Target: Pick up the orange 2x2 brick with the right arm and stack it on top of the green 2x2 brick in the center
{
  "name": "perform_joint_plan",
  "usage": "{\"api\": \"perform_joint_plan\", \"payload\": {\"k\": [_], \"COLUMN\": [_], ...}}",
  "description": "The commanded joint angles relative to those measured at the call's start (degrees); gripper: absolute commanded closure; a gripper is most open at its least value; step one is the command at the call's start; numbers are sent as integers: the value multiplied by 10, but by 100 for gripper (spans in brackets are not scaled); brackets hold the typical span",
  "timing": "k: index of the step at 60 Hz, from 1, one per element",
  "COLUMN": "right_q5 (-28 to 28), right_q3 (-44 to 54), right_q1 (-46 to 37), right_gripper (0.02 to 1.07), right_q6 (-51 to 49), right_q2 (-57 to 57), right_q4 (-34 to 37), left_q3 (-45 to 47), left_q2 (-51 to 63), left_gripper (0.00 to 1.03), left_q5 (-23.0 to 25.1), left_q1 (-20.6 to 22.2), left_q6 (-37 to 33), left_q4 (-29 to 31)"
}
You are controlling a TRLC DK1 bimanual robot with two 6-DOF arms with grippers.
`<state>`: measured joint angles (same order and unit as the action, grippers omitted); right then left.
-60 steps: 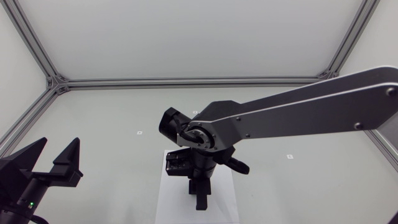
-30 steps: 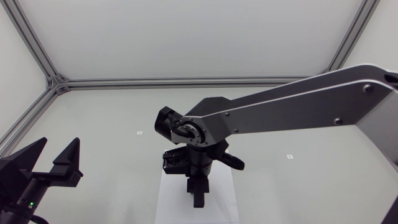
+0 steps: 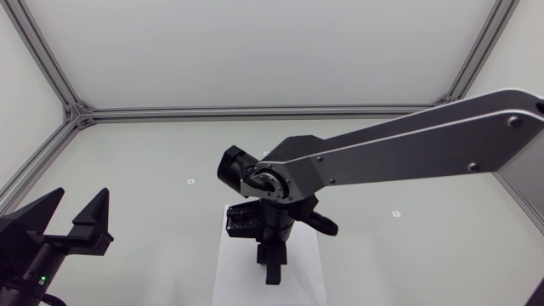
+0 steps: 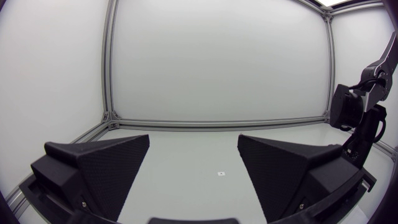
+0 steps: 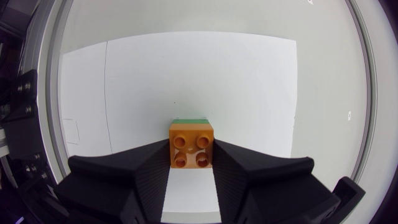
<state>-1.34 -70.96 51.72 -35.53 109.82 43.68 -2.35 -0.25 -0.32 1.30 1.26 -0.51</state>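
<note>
Where right fingers (image 5: 127, 180) pinch, orange brick (image 5: 191, 146) sits.

green brick (image 5: 190, 118) mostly hidden, beneath orange brick (image 5: 191, 145)

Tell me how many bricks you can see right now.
2. The orange brick is clamped in the right gripper; the green brick shows only as a sliver beyond it, apparently underneath. More could be hidden under the right arm.

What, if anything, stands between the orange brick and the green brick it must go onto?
Nothing visible does: the orange brick, gripped by the right end effector, sits right over the green brick, whose edge just peeks out beyond it.
</note>
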Motion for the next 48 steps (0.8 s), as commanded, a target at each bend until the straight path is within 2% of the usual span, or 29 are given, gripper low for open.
{"api": "perform_joint_plan", "payload": {"k": [1, 19, 31, 48], "right_q5": [21, 22, 16, 17], "right_q3": [41, 33, 48, 46], "right_q1": [5, 3, -1, 0], "right_gripper": [101, 101, 101, 101], "right_q6": [11, -11, -28, -7], "right_q2": [51, 76, 69, 68], "right_q4": [5, 17, -5, -4], "left_q3": [23, 23, 23, 23], "left_q2": [-5, -5, -5, -5], "left_gripper": [4, 4, 4, 4], "left_q5": [2, 2, 2, 2], "left_q1": [-2, -2, -2, -2], "left_q6": [-7, -7, -7, -7], "left_q4": [9, 8, 9, 9]}}
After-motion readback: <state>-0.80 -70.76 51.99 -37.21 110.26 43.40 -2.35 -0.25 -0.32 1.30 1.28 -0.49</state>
